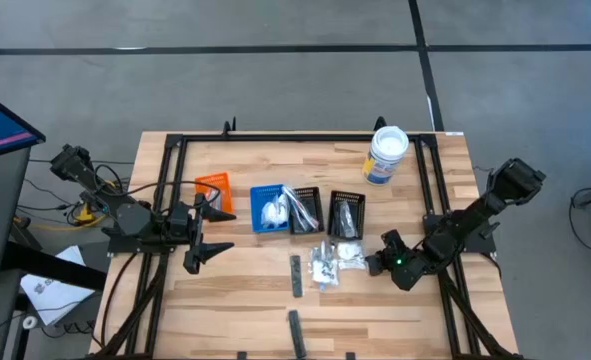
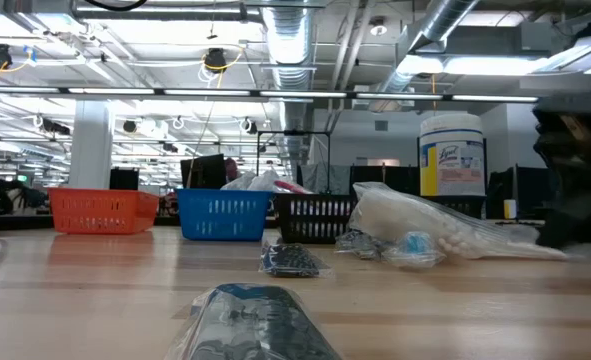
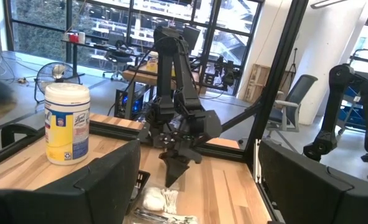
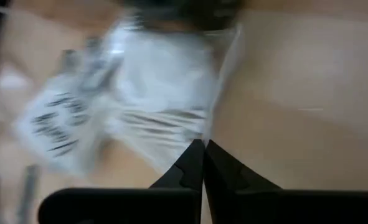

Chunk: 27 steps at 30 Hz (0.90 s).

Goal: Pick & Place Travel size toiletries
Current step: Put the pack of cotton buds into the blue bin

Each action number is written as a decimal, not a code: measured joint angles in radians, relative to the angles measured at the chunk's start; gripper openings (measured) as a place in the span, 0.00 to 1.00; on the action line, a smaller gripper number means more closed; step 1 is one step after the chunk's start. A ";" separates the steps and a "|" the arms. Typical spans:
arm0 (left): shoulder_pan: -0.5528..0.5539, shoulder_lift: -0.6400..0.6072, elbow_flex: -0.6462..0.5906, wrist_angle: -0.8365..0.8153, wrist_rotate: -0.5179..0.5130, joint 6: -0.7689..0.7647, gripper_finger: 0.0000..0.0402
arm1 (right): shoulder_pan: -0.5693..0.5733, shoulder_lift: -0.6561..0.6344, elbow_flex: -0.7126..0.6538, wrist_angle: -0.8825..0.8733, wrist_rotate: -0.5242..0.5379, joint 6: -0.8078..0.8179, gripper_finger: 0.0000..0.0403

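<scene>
The right gripper (image 1: 378, 262) is pinched fully shut at the edge of a clear crinkly packet (image 1: 351, 256), apparently gripping its film. The packet lies just toward table centre from it, in front of the black bins (image 1: 347, 215), its long axis running across the table. The right arm reaches in low from its corner; the left gripper (image 1: 207, 232) waits spread wide, well apart.

On the wooden table (image 1: 245, 300), an orange bin (image 1: 213, 187), a blue bin (image 1: 267, 209) and two black bins (image 1: 346, 214) stand in a row. A white tub (image 1: 386, 154) stands near the far edge. Loose packets (image 1: 335, 260) lie before the bins, just beside the right gripper (image 1: 375, 264). The left gripper (image 1: 215, 229) hovers near the orange bin, fingers spread.
</scene>
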 joint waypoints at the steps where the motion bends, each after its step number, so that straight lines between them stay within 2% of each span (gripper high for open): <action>1: 0.000 0.000 0.000 0.000 0.000 0.000 0.79 | 0.000 -0.001 0.015 0.007 0.002 -0.019 0.00; 7: 0.000 0.000 0.000 0.000 0.000 0.000 0.79 | 0.000 -0.021 0.077 0.010 0.015 -0.119 0.00; 12: 0.000 0.000 0.000 -0.002 0.000 0.000 0.79 | 0.001 -0.087 0.119 -0.003 0.033 -0.209 0.00; 18: 0.000 0.000 0.000 -0.003 0.000 0.009 0.79 | 0.017 -0.186 0.218 -0.146 0.102 -0.309 0.00; 22: 0.007 0.001 0.000 -0.011 0.000 0.026 0.79 | 0.011 -0.225 0.300 -0.174 0.131 -0.451 0.00; 27: 0.053 0.017 0.000 -0.035 -0.001 0.003 0.79 | -0.076 -0.221 0.428 -0.173 0.127 -0.682 0.00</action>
